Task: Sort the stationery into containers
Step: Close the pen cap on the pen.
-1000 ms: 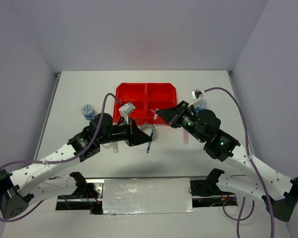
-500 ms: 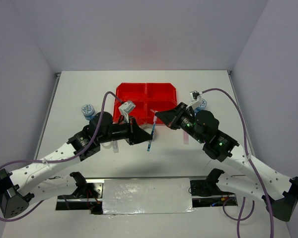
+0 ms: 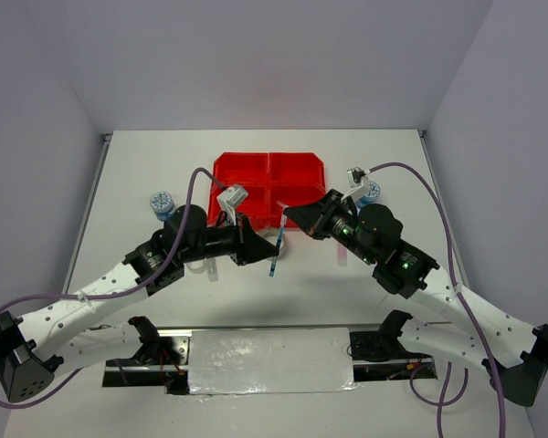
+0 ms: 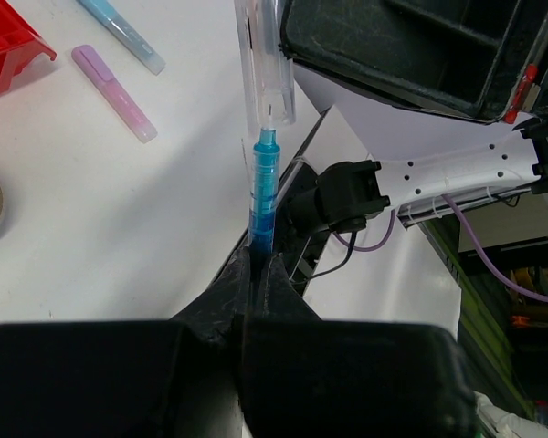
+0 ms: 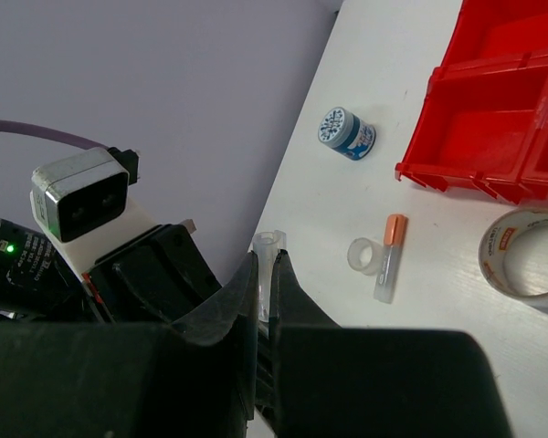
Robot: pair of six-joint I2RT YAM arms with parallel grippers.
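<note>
Red tray (image 3: 247, 173) looking empty. Left tool (image 4: 256, 263) clamping blue pen (image 4: 263, 196), right tool (image 5: 267, 263) pinching its clear cap (image 4: 267, 82). Tape ring (image 5: 521, 251), small tub, orange stub (image 5: 390, 255) waiting on desk (image 3: 164, 164).

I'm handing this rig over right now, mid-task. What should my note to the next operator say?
Left gripper: shut on the blue pen, at its blue end.
Right gripper: shut on the same pen, at its clear end.
Red tray: nothing visible inside; near compartments partly hidden.
On the table: tape ring, small clear ring, orange stub, pink stick, blue stick, small round tubs left and right of the tray.
Done: nothing sorted. Left: everything.
</note>
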